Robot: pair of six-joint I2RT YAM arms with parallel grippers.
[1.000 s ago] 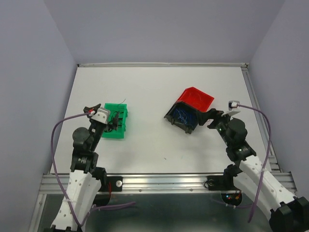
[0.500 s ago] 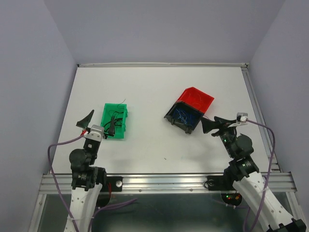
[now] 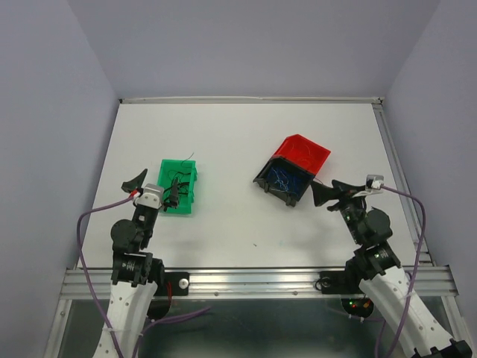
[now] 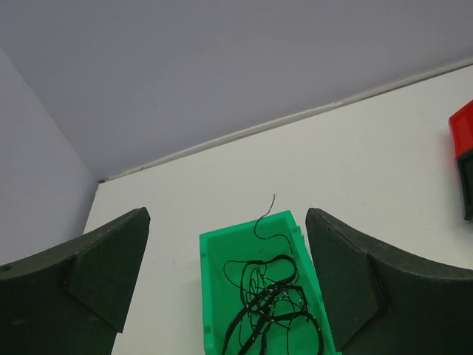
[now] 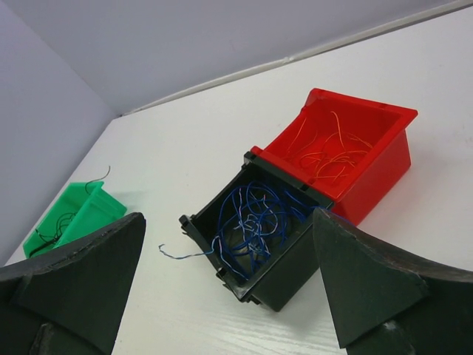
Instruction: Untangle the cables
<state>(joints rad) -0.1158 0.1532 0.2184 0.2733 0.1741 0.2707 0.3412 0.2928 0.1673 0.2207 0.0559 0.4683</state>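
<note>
Black cables (image 4: pixel 273 303) lie tangled in a green bin (image 4: pixel 211 296), with one end poking over its far rim. In the top view this green bin (image 3: pixel 186 205) sits at left. Blue cables (image 5: pixel 259 214) fill a black bin (image 5: pixel 295 277); one strand trails onto the table. Thin red-orange cables (image 5: pixel 329 151) lie in a red bin (image 5: pixel 384 174) that touches the black bin. My left gripper (image 3: pixel 154 186) is open and empty, just near of the green bin. My right gripper (image 3: pixel 332 192) is open and empty, to the right of the black bin (image 3: pixel 264 181).
The white table (image 3: pixel 231 134) ends in walls at the back and on both sides. A metal rail (image 3: pixel 253 277) runs along the near edge by the arm bases. A purple hose (image 3: pixel 411 216) loops beside the right arm.
My left gripper drew back from over the green bin, then edged forward a little. My right gripper drew back a little from the black bin, then stayed almost still. The bins have not moved.
</note>
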